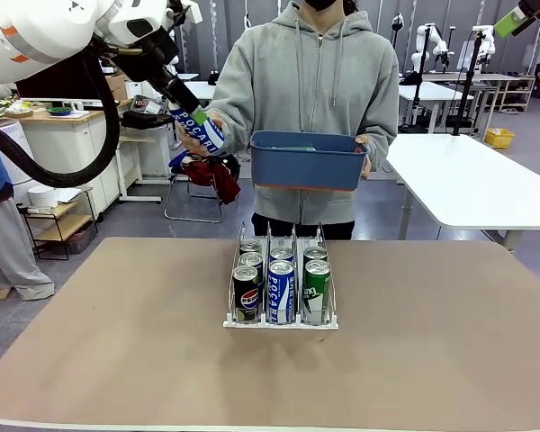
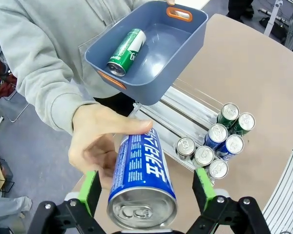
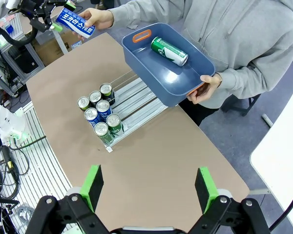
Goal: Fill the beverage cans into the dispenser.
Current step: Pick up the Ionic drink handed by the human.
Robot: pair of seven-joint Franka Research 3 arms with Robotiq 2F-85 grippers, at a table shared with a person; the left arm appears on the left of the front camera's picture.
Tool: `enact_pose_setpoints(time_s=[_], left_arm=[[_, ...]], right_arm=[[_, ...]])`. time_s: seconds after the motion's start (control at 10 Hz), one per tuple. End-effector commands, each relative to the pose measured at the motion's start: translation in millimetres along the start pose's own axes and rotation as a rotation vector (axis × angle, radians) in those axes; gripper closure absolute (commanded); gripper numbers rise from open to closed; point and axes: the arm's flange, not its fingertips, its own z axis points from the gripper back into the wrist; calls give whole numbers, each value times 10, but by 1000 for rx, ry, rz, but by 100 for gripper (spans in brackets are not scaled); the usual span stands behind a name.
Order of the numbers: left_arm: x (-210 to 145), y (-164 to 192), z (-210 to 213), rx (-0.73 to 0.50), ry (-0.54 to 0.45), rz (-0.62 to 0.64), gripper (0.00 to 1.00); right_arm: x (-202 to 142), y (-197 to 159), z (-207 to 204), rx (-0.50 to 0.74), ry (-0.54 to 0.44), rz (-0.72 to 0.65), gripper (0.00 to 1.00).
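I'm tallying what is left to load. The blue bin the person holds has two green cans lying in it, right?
Not quite. The blue bin the person holds has one green can lying in it, not two; the right wrist view looks straight into it.

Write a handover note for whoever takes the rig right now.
left gripper: jaws open around a Pocari can that the person's hand holds out; not gripped yet.
right gripper: jaws open, empty, above the table.
dispenser: seven cans loaded, three in one outer lane, two in each of the others.
blue bin, held by the person: one green can.
Left to do: load the Pocari can, then the green can.
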Motion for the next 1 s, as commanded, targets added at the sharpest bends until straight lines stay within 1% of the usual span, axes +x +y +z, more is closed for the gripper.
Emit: enact_pose_setpoints(time_s=[0.0, 0.2, 0.3, 0.6, 0.7, 0.8, 0.9], left_arm=[[-91, 29, -33, 11, -22, -14, 0], [-103, 46, -54, 14, -19, -6, 0], [-7, 12, -13, 3, 0, 0, 0], [-7, 12, -13, 3, 0, 0, 0], [11, 1, -16, 4, -2, -2, 60], [3, 0, -14, 13, -5, 3, 60], [5, 3, -8, 14, -5, 10, 100]], right_arm=[[-12, 8, 0, 2, 1, -5, 0], [-12, 8, 0, 2, 1, -5, 0], [-12, 8, 0, 2, 1, -5, 0], [-12, 8, 0, 2, 1, -5, 0], [-12, 8, 0, 2, 1, -5, 0], [-12, 8, 0, 2, 1, -5, 0], [-12, 8, 0, 2, 1, -5, 0]])
